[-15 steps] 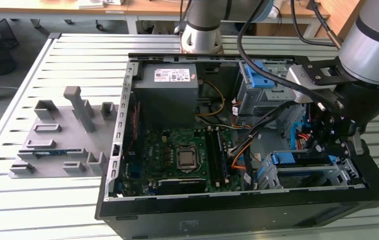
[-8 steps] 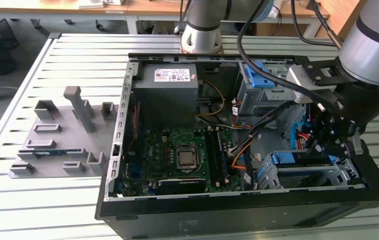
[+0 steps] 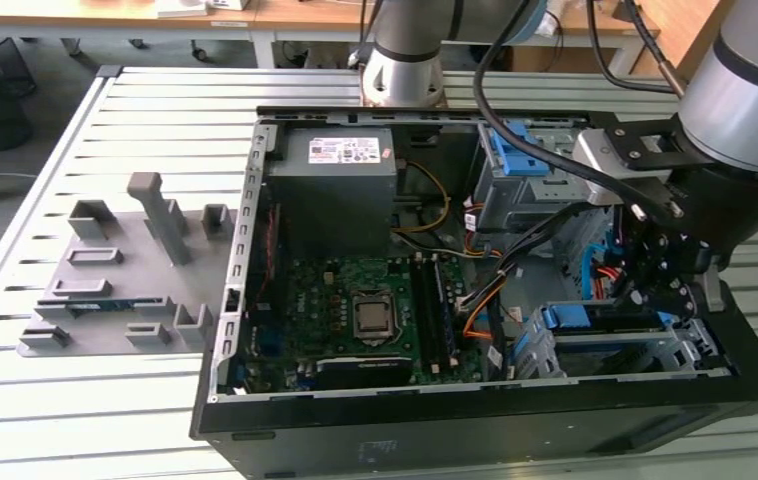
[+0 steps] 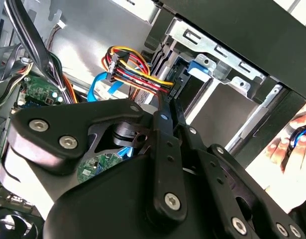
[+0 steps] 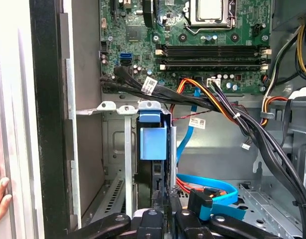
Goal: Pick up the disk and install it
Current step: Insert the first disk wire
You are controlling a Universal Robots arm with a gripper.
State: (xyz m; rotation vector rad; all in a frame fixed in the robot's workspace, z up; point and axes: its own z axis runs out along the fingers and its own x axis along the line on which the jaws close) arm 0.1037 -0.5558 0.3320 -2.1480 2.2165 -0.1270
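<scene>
I see gripper (image 3: 657,285) lowered into open computer case (image 3: 352,425), at exterior view's right. Jaws shut, empty, at disk (image 5: 153,144), which stands on edge in metal drive bay (image 5: 113,149), blue carrier showing. Motherboard (image 3: 352,310) lies left of bay.

Blue disk carrier (image 5: 153,142); green motherboard (image 3: 352,305); black case (image 3: 486,420); grey PSU (image 3: 339,185).

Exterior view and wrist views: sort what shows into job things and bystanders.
Job: disk, sitting in the drive cage; gripper, close by it.
Bystanders: grey fixture blocks on the table; power supply; motherboard; a person's hand.
</scene>
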